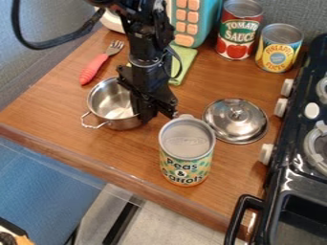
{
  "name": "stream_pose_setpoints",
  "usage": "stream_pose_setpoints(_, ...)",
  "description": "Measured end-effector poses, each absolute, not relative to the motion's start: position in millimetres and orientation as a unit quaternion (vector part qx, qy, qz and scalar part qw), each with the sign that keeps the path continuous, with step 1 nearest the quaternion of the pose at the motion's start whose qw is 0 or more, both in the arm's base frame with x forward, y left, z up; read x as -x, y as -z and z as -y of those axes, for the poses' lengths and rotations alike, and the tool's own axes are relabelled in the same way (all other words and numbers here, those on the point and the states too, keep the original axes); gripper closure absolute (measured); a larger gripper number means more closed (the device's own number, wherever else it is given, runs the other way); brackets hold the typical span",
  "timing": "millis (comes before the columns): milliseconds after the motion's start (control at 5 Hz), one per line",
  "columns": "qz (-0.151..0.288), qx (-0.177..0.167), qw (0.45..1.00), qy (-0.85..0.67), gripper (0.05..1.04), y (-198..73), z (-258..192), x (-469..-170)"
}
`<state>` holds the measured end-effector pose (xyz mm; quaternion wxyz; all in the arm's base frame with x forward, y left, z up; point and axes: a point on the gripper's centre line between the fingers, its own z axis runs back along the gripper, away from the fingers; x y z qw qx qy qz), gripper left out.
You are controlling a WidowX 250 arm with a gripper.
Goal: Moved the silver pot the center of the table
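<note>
On the wooden table (pixel 51 109), silver pot (pixel 107 101), partly behind the end effector (pixel 148 113), its grip I cannot tell.

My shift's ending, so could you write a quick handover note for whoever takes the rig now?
Gripper: lowered at the silver pot's right side in view; hold unclear.
Silver pot: uncovered on the table, left of the lid and peas can.
Done: gripper at pot.
Left: probably move pot right, toward center, then clear the arm.
</note>
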<state>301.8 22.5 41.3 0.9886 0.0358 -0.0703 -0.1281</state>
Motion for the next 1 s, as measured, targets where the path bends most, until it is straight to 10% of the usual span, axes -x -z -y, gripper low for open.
stream_pose_setpoints(400,0.090,-0.028,0.984,0.155,1.000,-44,-19,-315)
stream_pose_setpoints(1000,0.095,-0.037,0.987,0.125,0.271,-86,-25,-309)
